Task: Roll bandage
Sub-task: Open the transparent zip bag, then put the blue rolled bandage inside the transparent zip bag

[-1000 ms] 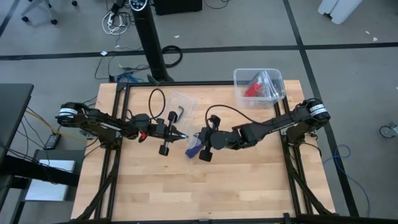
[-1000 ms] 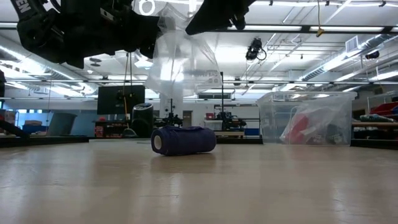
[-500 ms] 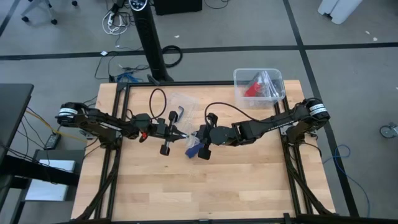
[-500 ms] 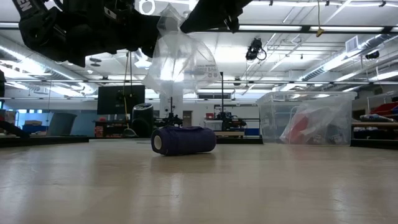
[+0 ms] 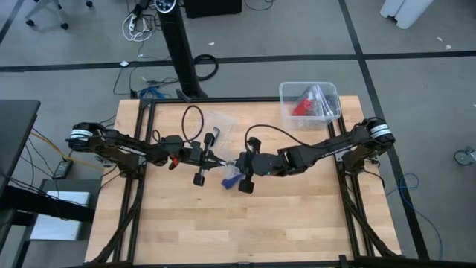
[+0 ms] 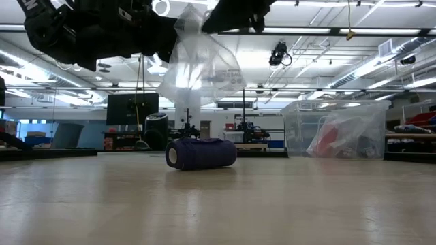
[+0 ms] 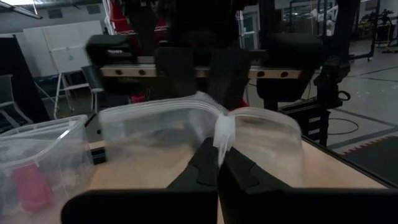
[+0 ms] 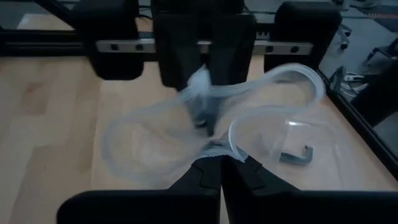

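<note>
Barely any motion since a second ago: clear bag [image 6: 201, 64] shifted slightly, hanging mid-air between both tools. Left tool [image 5: 214, 158] clamped on bag's rim, right tool [image 5: 232, 162] clamped opposite. Rolled bandage [image 6: 201, 154] lies on surface [image 5: 297, 216], centre, under the bag.

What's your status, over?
Left gripper and right gripper both shut on clear plastic bag, held above table. Bandage rolled, lying beneath. Nothing blocking.

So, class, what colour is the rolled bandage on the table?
Dark navy blue; the bandage shows best in the low view.
</note>
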Motion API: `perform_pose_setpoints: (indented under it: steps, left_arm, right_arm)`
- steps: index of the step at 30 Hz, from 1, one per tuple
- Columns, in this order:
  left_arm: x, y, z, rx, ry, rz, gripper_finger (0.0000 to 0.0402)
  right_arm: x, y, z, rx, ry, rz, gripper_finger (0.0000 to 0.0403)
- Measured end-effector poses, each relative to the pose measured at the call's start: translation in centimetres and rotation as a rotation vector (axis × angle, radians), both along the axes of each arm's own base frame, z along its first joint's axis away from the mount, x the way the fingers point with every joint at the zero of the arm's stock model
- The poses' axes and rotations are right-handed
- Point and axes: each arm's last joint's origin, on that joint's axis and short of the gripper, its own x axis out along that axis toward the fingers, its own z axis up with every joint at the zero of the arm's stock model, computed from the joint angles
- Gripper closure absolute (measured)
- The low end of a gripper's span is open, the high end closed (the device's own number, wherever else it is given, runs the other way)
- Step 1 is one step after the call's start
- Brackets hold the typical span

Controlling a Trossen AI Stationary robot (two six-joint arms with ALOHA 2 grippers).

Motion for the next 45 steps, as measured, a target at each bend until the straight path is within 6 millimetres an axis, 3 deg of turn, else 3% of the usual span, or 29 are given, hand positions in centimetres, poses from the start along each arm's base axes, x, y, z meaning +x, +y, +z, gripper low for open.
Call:
perform_pose_setpoints:
  steps: [12,21,31,35,45]
  left_arm:
    - [0.0,0.0,0.0,0.001,-0.002,0.005,0.0401]
    - [0.0,0.1,-0.1,0.003,0.011,0.005,0.0401]
    - [0.0,0.9,-0.3,0.021,0.032,0.044,0.0401]
    - [-0.1,2.0,-0.4,0.02,0.038,0.086,0.0401]
    - [-0.7,5.3,-0.5,-0.012,0.054,0.131,0.0401]
  right_arm:
    - [-2.6,3.1,-0.5,-0.018,0.094,-0.09,0.0332]
    - [-5.7,5.7,1.6,-0.031,0.044,-0.099,0.026]
    - [-8.8,8.3,3.0,-0.063,-0.012,-0.095,0.021]
    - [-8.4,8.9,2.1,-0.101,0.018,-0.071,0.0202]
    - [-5.0,8.6,0.4,-0.119,0.063,0.104,0.0204]
